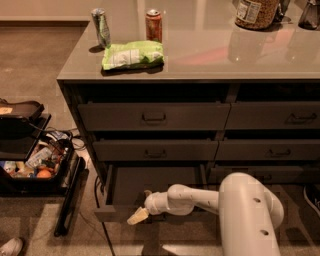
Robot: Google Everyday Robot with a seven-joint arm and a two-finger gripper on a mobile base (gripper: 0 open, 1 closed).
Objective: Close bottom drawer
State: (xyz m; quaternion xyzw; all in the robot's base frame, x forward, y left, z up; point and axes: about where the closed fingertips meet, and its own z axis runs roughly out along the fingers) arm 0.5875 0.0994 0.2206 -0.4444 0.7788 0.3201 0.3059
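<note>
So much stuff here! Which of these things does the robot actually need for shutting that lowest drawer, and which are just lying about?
Part of the job:
- bottom drawer, standing pulled out
- gripper, low at that drawer's front edge

Just lying about:
- green snack bag, red can, dented can and jar on the countertop
- bin of clutter on the floor

Gripper (137,216) at open bottom drawer (111,213)
</note>
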